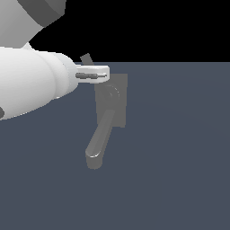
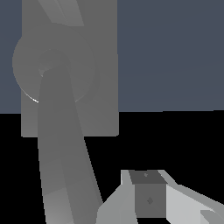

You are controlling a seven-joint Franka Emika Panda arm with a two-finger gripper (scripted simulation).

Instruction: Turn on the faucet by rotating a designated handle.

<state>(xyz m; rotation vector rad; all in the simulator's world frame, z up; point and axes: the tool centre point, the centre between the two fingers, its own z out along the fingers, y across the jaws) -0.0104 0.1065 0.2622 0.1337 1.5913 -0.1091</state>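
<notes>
faucet [image 1: 117, 96]: on grey floor, spout [image 1: 99, 140] pointing toward ext view's lower left.
handle [image 1: 86, 59]: thin rod, pokes up just behind gripper.
gripper [image 1: 101, 74]: at back plate's top edge; jaws – can't tell.

The faucet [image 1: 112, 105] is dull grey all over, its spout [image 1: 99, 141] a shade paler. The arm [image 1: 31, 83] and tool [image 1: 105, 74] are white, the surface [image 1: 179, 157] plain slate blue under a black backdrop.
</notes>
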